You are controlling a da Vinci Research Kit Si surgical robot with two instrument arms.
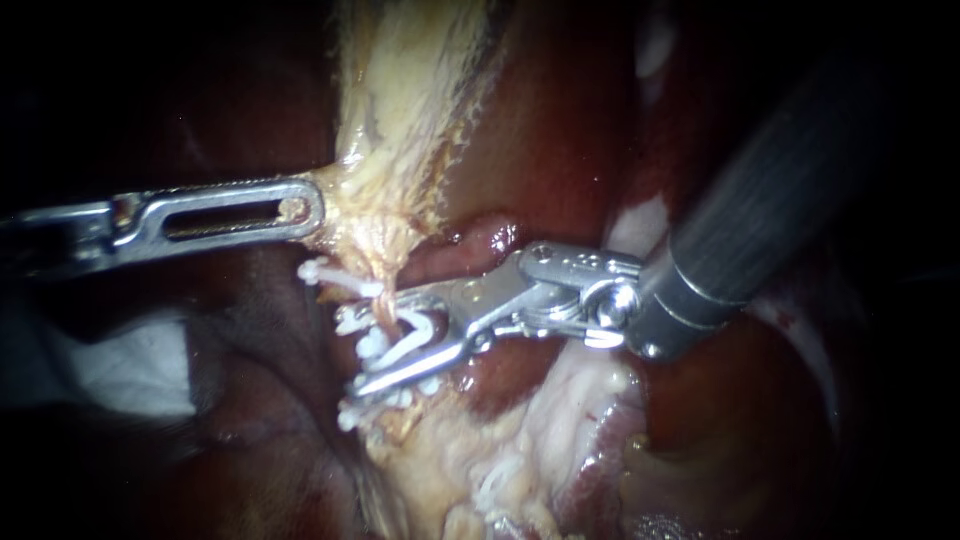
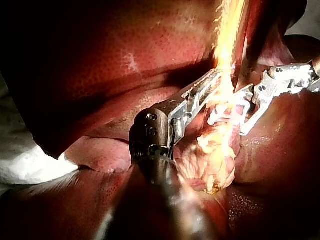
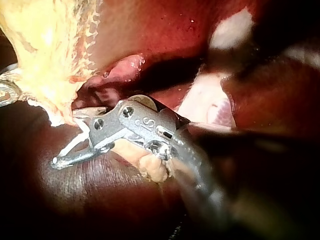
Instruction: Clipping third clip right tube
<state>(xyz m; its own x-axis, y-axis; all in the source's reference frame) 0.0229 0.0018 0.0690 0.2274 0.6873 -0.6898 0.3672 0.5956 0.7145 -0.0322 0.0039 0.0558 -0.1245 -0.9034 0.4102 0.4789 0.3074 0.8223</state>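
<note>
Checker: Jaws, left instrument (image 1: 300,208): how are they entered?

Clerk: Entered as closed on the pale yellow tissue (image 1: 400,130), whose lower edge is pinched between them. The tissue is held out to the side, it is judged, so that the tube (image 1: 385,305) beneath it is stretched and laid bare for clipping.

Checker: Jaws, right instrument (image 1: 382,343)?

Clerk: Recorded as standing wide, with a loaded clip (image 1: 412,340) seated between them and touched by both. The tube is straddled by the clip's two legs and is not yet pressed flat.

Checker: Item, the tube. Location?

Clerk: Listed as running down from the gripped tissue, beside the liver (image 1: 560,130), and passing through the gap of the right instrument. Whether it is the right tube named in the task cannot be told, as only one strand is made out.

Checker: Clips already on it?

Clerk: White clips (image 1: 325,272) are noted above and below the loaded one. Their number is not settled, since the ends overlap.

Checker: Why is the right instrument brought in across the tube?

Clerk: So that the tube is crossed squarely, it is supposed, and the new clip is set apart from its neighbours. Closure is judged the step not yet done.
</note>
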